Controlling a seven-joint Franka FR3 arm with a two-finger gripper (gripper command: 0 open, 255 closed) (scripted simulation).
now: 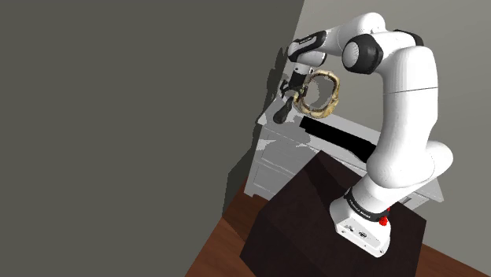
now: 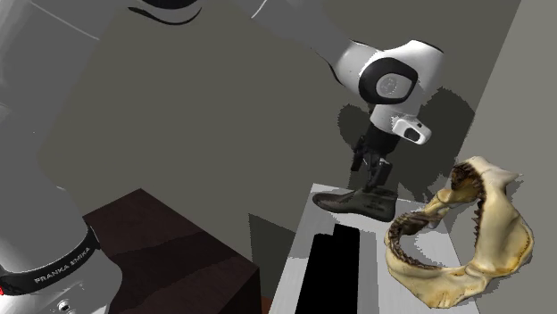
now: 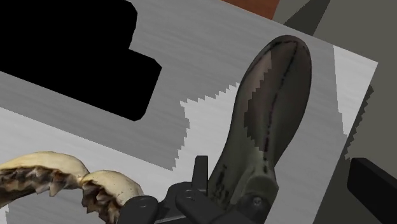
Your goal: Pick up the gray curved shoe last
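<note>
Grey walls meet in a corner behind a pale cabinet top (image 3: 95, 137), part of which is cut away by a flat black area (image 3: 70, 57) where nothing is drawn. Directly under the gripper (image 3: 278, 164) lies the last (image 3: 273, 102), a dark grey curved form with a seam line along its length. It rests flat on the cabinet top, its heel end between the fingers and its toe pointing away from the hand. The fingers stand released, one on each side of the heel. One finger (image 3: 201, 167) is just beside the last, and contact cannot be told. The other is clearly apart from it, so nothing is held. Off to one side of the gripper, past the nearer finger, sits a toothed jawbone (image 2: 482, 241), close to the last but not touching it.

The step in hand looks like the final approach before the grasp. Next, the fingers likely need to settle lower around the heel and close evenly. The rounded sides could let it slip or twist.
</note>
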